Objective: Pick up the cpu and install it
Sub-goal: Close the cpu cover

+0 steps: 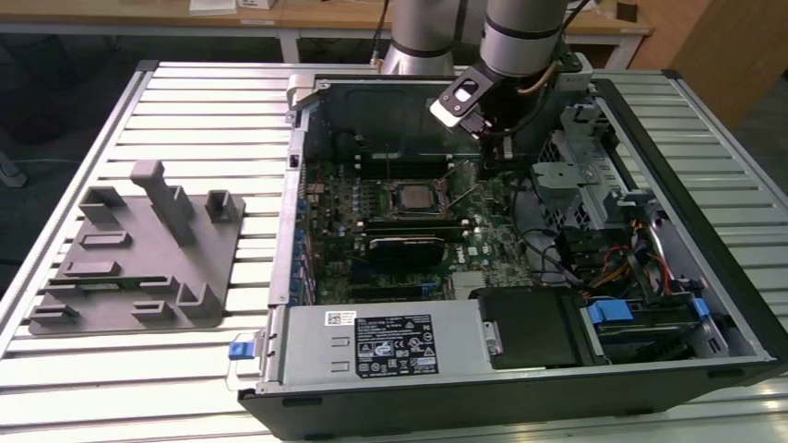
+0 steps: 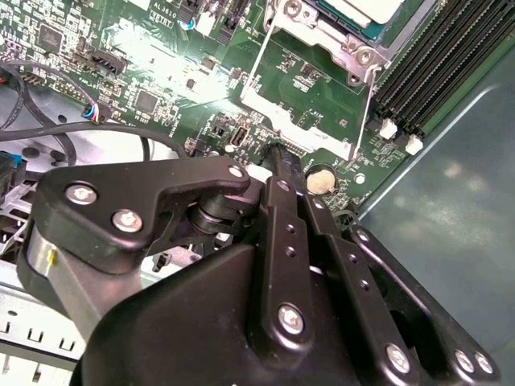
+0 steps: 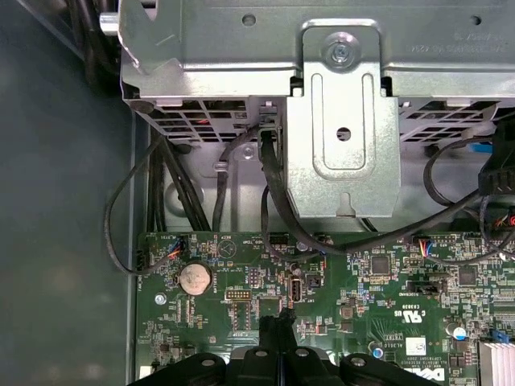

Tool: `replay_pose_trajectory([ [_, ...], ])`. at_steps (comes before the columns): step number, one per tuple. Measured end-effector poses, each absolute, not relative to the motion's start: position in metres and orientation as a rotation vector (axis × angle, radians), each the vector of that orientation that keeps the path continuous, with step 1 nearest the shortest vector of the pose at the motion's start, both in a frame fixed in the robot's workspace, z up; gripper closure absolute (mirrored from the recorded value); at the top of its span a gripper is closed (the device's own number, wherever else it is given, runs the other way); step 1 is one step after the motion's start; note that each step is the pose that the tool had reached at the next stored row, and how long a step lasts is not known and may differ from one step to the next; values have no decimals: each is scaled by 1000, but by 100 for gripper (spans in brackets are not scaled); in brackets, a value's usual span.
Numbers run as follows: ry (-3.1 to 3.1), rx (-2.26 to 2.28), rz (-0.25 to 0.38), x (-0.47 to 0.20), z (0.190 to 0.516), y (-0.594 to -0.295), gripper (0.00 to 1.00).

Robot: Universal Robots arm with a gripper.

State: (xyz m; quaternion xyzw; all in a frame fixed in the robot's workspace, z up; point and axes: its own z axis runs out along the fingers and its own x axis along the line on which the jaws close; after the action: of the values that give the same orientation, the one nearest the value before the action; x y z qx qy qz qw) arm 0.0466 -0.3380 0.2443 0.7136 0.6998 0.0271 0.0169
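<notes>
Exterior view: cpu (image 1: 412, 196) sits in the motherboard socket mid-case. It looks seated, though I can't be sure from here. The arm drops steeply into the case on the desk (image 1: 185, 101), with the pincer (image 1: 497, 172) low over the board, near the socket on the exterior view's right and apart from the cpu. Second wrist view: cpu (image 2: 358, 10) shows a silver lid and pale rim, and the metal socket frame (image 2: 322, 96) lies between it and the pincer (image 2: 282, 157). My read: light, stiff, slick on top, fragile underneath, so grip opposite edges and keep it flat. First wrist view: pincer (image 3: 280, 326) fingers are together with nothing between them, tips near the coin cell (image 3: 194, 278).
</notes>
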Motion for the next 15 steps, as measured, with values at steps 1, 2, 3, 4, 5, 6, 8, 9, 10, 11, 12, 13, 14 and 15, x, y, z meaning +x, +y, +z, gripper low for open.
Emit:
replay_pose_trajectory([
  [1, 2175, 2218, 84, 47, 244, -338, 89],
  [2, 2175, 2218, 84, 46, 244, -338, 89],
  [3, 2175, 2218, 85, 46, 244, -338, 89],
  [4, 2175, 2218, 85, 45, 244, -338, 89],
  [5, 2175, 2219, 85, 43, 244, -338, 89],
  [6, 2175, 2219, 85, 41, 244, -338, 89],
  [8, 2175, 2220, 86, 37, 244, -338, 89],
  [9, 2175, 2220, 87, 34, 244, -338, 89],
  [10, 2176, 2221, 88, 32, 244, -338, 89],
  [11, 2175, 2221, 88, 28, 244, -338, 89],
  [12, 2175, 2222, 88, 25, 244, -338, 89],
  [13, 2175, 2222, 89, 22, 244, -338, 89],
  [14, 2175, 2222, 89, 19, 244, -338, 89],
  [15, 2175, 2223, 89, 16, 244, -338, 89],
])
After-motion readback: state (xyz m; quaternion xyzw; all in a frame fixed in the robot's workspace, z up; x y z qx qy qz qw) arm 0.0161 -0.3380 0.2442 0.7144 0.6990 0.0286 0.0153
